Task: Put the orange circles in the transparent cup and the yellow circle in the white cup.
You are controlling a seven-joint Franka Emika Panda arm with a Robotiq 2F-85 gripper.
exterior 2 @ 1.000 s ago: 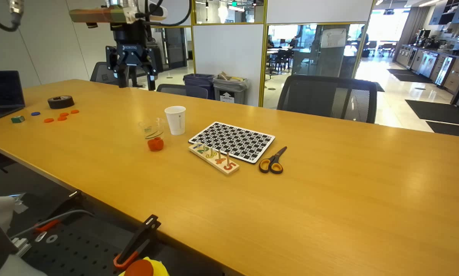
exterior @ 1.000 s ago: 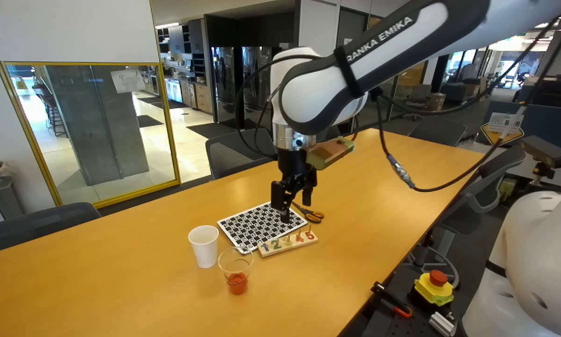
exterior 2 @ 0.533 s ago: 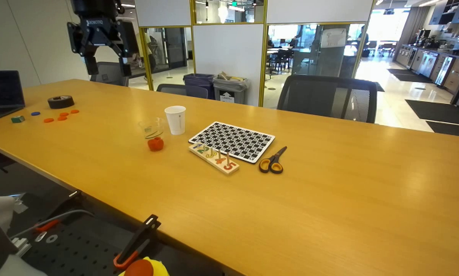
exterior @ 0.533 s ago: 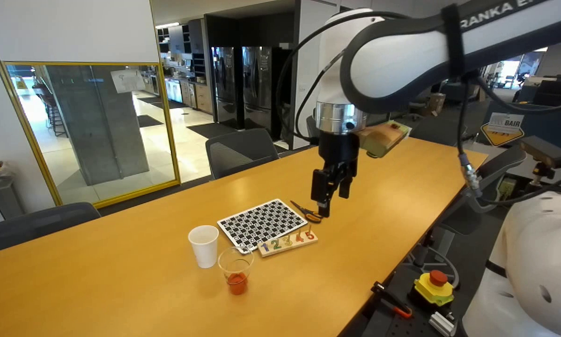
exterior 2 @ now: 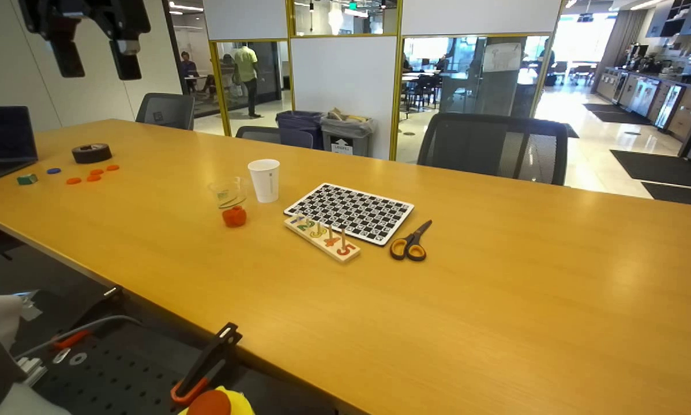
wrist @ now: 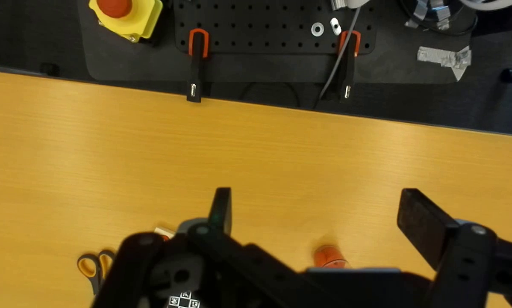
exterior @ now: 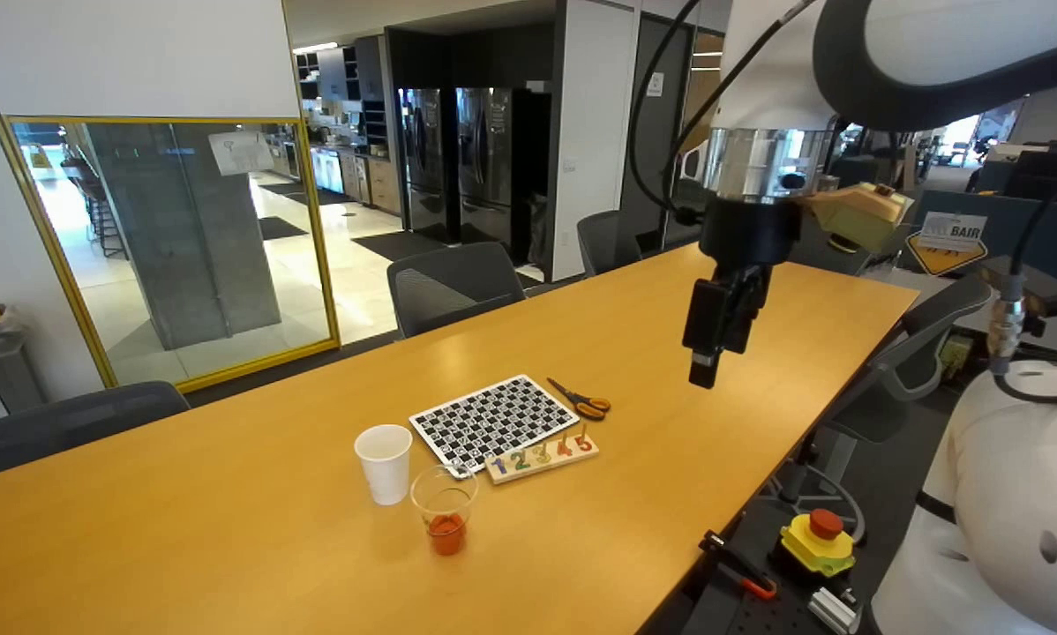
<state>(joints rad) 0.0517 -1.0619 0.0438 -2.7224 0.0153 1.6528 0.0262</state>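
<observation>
The transparent cup (exterior: 446, 496) stands upright on the table, orange circles (exterior: 447, 534) gathered in its bottom. Several more orange circles (exterior 2: 94, 177) lie loose on the tabletop in an exterior view. Close behind the clear cup stands the white cup (exterior 2: 264, 181), upright; its inside bottom does not show. The yellow circle is hidden or out of view. High above the table, away from both cups, hangs my gripper (exterior 2: 98, 68), its jaws wide apart with nothing between them. In the wrist view the gripper (wrist: 316, 192) is open, and its body partly covers the transparent cup (wrist: 329, 256).
A checkered board (exterior 2: 350, 212), a numbered peg strip (exterior 2: 322, 237) and scissors (exterior 2: 410, 245) lie beside the cups. Near the loose discs are a tape roll (exterior 2: 91, 153), blue disc (exterior 2: 53, 171), green block (exterior 2: 27, 179) and laptop (exterior 2: 2, 141). Clamps (wrist: 196, 68) grip the table edge.
My open gripper has drawn back from above the table's far side toward the robot's base, shifting right in one exterior picture. Cups and discs have stayed put.
</observation>
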